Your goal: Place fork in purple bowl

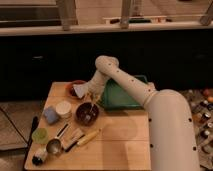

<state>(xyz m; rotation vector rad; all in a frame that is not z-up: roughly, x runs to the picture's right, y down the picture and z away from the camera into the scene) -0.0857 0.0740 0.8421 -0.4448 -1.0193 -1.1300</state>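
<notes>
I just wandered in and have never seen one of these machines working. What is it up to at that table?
A white robot arm reaches across a wooden table crowded with dishes and utensils. Its gripper hangs just above the purple bowl, and a slim pale fork slants down into that bowl. Whether the fork is let go yet cannot be made out. Behind sit an orange-brown bowl and a green tray; a thick yellow-handled utensil lies in front.
</notes>
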